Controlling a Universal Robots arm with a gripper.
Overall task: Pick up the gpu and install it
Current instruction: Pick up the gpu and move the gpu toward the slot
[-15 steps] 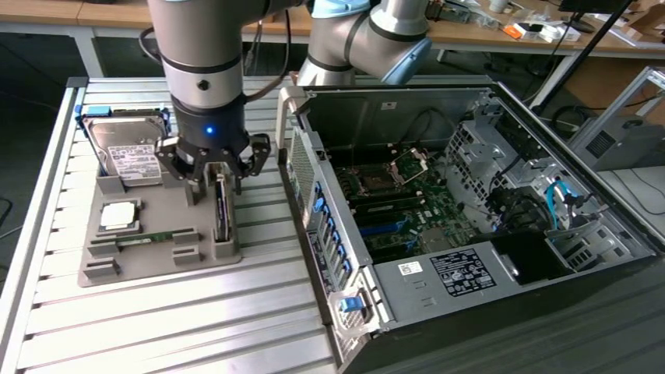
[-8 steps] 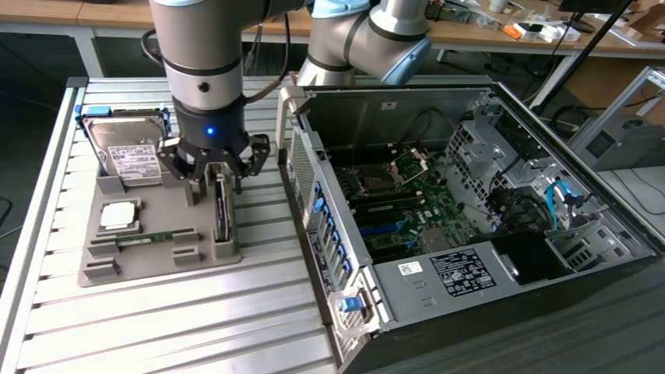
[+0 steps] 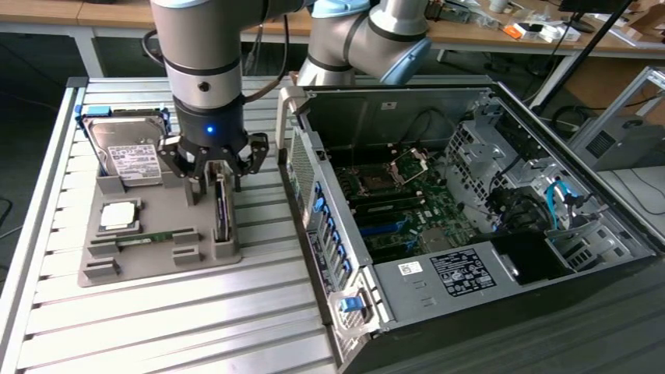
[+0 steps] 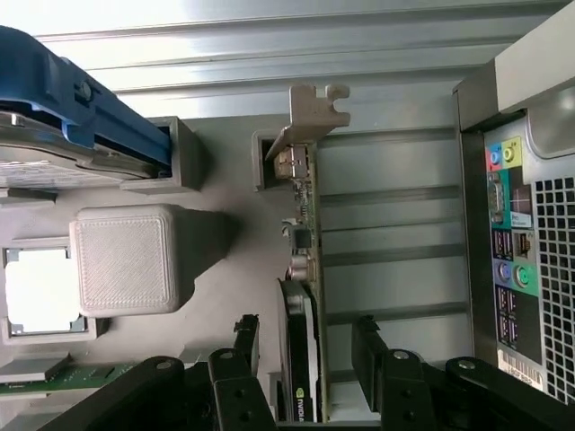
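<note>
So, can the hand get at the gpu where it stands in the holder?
Probably yes: the hand is open with a finger on either side of the upright gpu, and nothing sits between them.

Arm: silver-grey tubular robot arm (image 3: 202, 47), last segment hanging straight down at the exterior view's left.
Elbow: pale blue-capped elbow joint (image 3: 400, 47), bent behind that segment, toward the exterior view's right.
Wrist: dark wrist collar (image 3: 208, 128) with a small blue light, upright directly above the gripper.
Gripper: black multi-link gripper (image 3: 218, 178) (image 4: 305, 350), pointing downward, jaws standing wide.
Fingers: two black fingers (image 4: 247, 334), roughly parallel, well apart, clamped on nothing.
</note>
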